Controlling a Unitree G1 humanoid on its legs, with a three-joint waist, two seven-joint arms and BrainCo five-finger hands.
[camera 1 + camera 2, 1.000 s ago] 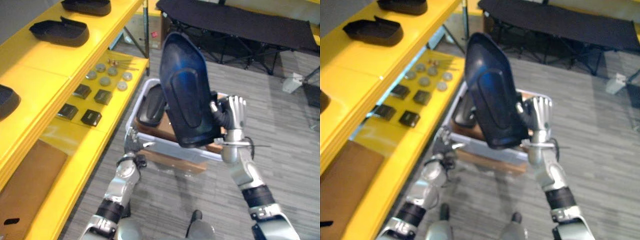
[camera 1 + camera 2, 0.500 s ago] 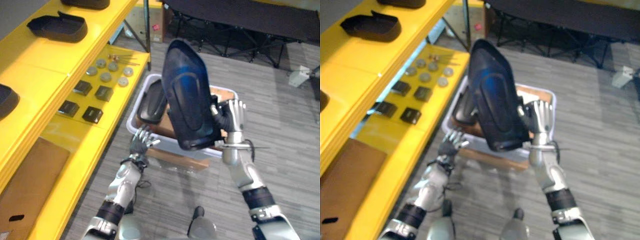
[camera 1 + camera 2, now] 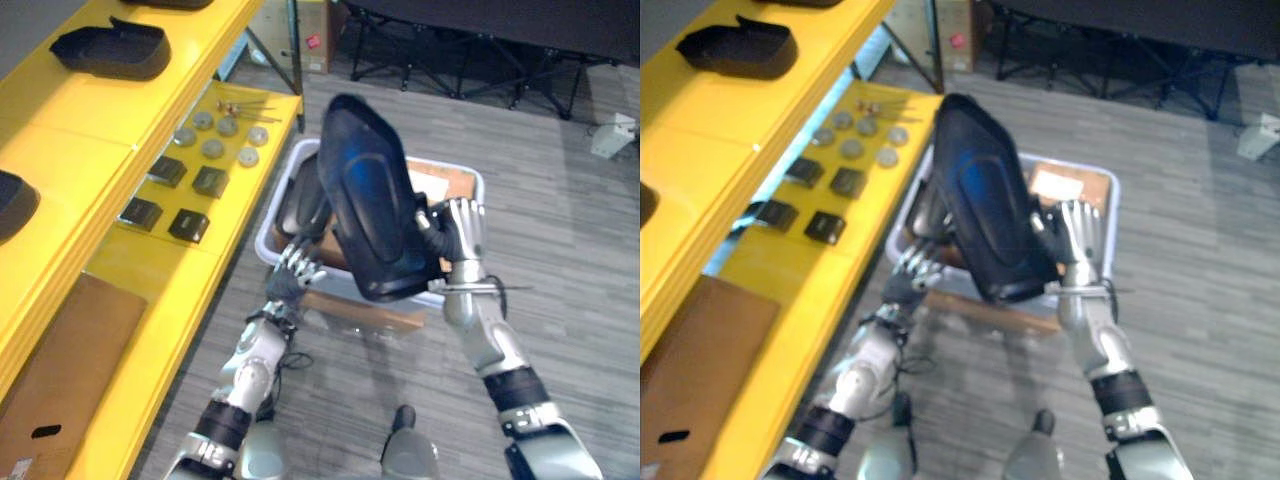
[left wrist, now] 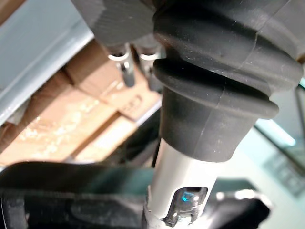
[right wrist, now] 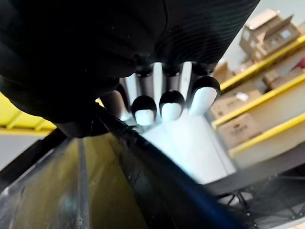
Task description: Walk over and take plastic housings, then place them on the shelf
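Gripping black plastic housing upright, right hand over bin; left hand fingers spread.

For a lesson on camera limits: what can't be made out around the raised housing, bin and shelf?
Bin contents: mostly hidden behind the held housing, eye views.
Shelf housing: cut off by the left eye view's edge.
Round discs on the shelf: too small to identify.
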